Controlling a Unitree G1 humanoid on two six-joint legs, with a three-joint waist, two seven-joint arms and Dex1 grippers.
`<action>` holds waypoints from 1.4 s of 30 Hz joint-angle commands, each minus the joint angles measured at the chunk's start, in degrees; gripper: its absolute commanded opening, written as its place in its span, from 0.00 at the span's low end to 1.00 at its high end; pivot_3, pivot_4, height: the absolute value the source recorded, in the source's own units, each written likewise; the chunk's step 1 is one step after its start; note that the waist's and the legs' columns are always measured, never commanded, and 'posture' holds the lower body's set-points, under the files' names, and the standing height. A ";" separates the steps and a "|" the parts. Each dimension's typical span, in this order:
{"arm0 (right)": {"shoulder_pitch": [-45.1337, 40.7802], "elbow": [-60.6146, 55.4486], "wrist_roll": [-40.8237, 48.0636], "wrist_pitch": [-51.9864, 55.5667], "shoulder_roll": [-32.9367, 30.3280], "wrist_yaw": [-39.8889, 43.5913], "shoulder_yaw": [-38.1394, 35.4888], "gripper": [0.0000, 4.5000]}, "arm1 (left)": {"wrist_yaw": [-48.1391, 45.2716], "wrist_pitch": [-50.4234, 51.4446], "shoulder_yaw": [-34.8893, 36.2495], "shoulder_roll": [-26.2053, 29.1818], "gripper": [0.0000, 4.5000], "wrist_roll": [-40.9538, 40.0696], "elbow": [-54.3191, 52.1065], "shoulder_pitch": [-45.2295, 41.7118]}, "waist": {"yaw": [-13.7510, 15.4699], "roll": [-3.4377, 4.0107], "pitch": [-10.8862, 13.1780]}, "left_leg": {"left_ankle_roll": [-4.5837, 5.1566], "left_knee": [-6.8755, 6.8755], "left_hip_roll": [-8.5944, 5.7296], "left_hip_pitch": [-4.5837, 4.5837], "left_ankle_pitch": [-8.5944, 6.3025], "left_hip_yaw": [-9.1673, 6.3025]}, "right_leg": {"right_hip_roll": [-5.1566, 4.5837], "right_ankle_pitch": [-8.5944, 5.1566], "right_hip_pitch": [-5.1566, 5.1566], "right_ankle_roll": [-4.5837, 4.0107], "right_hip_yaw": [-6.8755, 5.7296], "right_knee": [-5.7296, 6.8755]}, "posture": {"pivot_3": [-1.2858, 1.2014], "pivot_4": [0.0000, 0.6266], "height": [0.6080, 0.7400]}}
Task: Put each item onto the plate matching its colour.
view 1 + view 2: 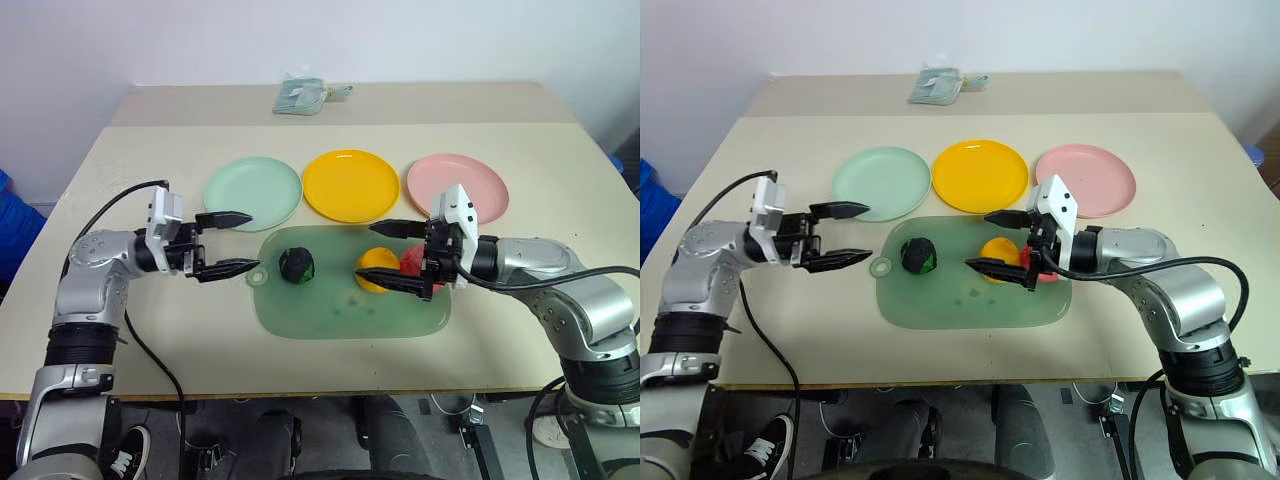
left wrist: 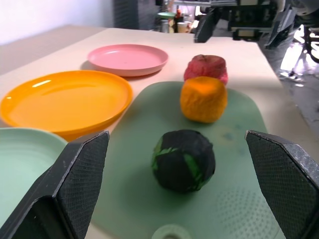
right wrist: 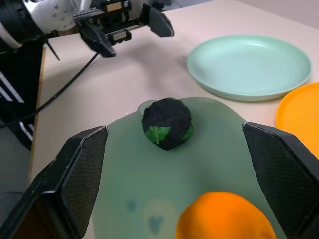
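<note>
Plates [image 1: 252,190] empty; all three items sit on mat [image 1: 340,310]. Left hand [image 1: 228,242] open, empty, facing green ball [image 1: 296,264]. Right hand [image 1: 392,256] open, above yellow chunk [image 1: 377,262].

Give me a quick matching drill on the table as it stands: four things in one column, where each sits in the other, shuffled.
Things:
1. dark green bumpy toy ball
2. yellow-orange rounded toy chunk
3. round bright yellow plastic plate
4. folded pale green cloth

Places:
A. at the table's far edge
B. between the mint green plate and the pink plate
C. on the translucent green mat, nearest the left gripper
D. on the mat, below the right gripper's fingers

Pairs: 1-C, 2-D, 3-B, 4-A
</note>
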 commanded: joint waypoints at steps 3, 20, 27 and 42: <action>-1.05 -1.63 -0.47 -2.78 1.51 -2.25 -1.47 0.98 | -1.61 -0.49 -0.06 0.63 1.00 -0.04 1.65 -3.81 | -0.01 0.00 0.00 | 0.01 0.00 0.00 0.02 0.00 0.00 | 0.02 0.00 -0.01 0.00 0.00 0.00 | 0.52 0.24 1.00; -0.74 -5.05 -4.76 -3.27 -5.20 0.24 2.60 0.98 | 1.31 -10.62 -6.62 -7.92 1.00 8.04 7.61 -6.55 | 0.05 -0.01 0.00 | 0.03 0.02 -0.02 0.02 -0.01 0.03 | 0.01 0.00 0.03 0.00 0.01 -0.01 | 0.52 0.24 1.00; -3.13 -1.32 -7.30 -5.89 -2.77 0.86 4.58 0.98 | 4.88 -17.61 -6.73 -10.38 1.00 10.74 8.59 -2.51 | 0.01 -0.01 0.00 | 0.02 0.00 0.02 0.04 -0.01 0.05 | 0.03 0.00 0.00 0.00 0.04 -0.01 | 0.52 0.24 1.00; -3.45 -1.06 -7.93 -6.22 -2.68 0.79 2.97 1.00 | 9.22 -24.74 -7.22 -12.85 0.50 13.83 14.01 -2.74 | 0.12 -0.02 0.00 | 0.03 0.03 -0.01 0.03 -0.01 0.03 | -0.01 0.00 0.04 0.00 0.02 -0.03 | 0.52 0.24 1.00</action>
